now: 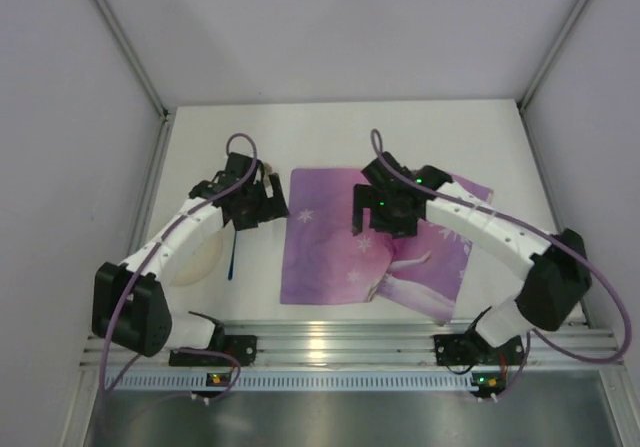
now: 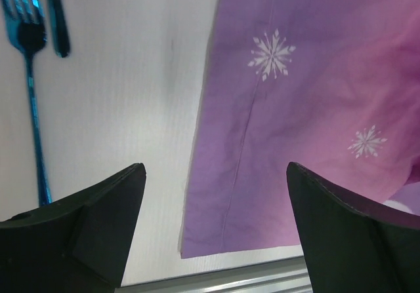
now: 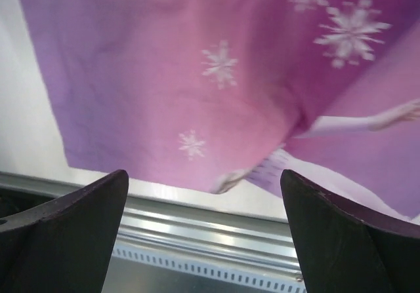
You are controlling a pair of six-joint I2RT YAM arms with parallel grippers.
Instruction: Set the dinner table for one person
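Note:
The dinner table (image 1: 330,137) is a plain white top. A purple princess placemat (image 1: 340,247) lies on its middle, and its right part is creased and lies askew. My left gripper (image 1: 262,209) hovers open and empty over the mat's left edge; in the left wrist view the gripper (image 2: 216,170) frames the mat's (image 2: 308,109) near left corner. A blue fork (image 1: 232,252) lies left of the mat and shows in the left wrist view (image 2: 33,109). My right gripper (image 1: 385,219) hovers open and empty over the mat's middle; in the right wrist view the gripper (image 3: 203,175) is above the mat (image 3: 197,77).
A cream plate (image 1: 200,259) lies at the left, partly under my left arm. A dark utensil tip (image 2: 58,18) lies next to the fork. A metal rail (image 1: 330,342) runs along the near edge and shows in the right wrist view (image 3: 216,234). Grey walls close in the sides and back.

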